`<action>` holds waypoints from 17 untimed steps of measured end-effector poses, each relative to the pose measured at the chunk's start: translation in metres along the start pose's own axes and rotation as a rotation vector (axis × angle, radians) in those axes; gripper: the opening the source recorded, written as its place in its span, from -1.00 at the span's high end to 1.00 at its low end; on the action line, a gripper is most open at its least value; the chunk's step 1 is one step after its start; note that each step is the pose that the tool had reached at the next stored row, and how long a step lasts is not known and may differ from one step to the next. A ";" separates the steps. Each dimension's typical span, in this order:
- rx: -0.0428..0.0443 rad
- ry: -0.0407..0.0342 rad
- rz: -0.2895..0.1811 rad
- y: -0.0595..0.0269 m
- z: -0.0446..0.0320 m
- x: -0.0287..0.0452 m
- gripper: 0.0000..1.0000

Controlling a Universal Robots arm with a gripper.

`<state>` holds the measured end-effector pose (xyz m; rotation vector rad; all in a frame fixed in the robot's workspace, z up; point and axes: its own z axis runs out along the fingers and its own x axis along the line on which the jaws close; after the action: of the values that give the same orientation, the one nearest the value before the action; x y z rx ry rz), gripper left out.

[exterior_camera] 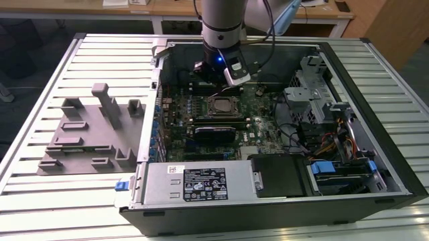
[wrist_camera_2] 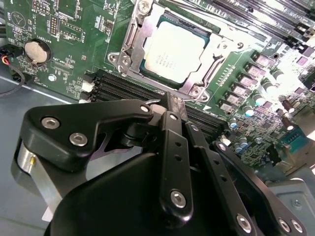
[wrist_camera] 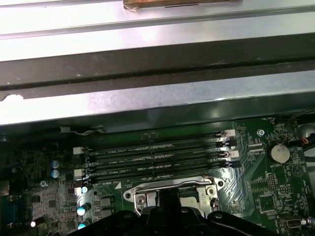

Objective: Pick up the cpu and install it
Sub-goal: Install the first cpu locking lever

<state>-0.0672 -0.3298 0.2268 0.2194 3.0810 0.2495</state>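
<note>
The cpu (exterior_camera: 219, 106) lies flat in its socket on the green motherboard (exterior_camera: 180, 113), silver top up. In the second wrist view the cpu (wrist_camera_2: 172, 51) sits inside the metal socket frame (wrist_camera_2: 129, 46), whose load plate lies down flat. My gripper (exterior_camera: 216, 86) hangs just above the board on the far side of the socket, a little apart from the chip. Its black fingers (wrist_camera_2: 170, 105) meet at the tips with nothing between them. The first wrist view catches the socket frame (wrist_camera: 172, 183) just past the gripper's dark body (wrist_camera: 167, 221).
The open computer case (exterior_camera: 375, 196) holds a power supply (exterior_camera: 194, 183), a black heatsink block (exterior_camera: 214, 133), a drive cage (exterior_camera: 308, 90) and loose cables (exterior_camera: 315, 135). Memory slots (wrist_camera: 157, 157) run beside the socket. A grey fixture (exterior_camera: 87, 130) lies at the exterior view's left.
</note>
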 end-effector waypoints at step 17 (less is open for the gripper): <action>0.0001 -0.0013 0.007 0.0049 0.0060 -0.0016 0.79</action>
<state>-0.0646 -0.3243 0.2217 0.2310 3.0795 0.2493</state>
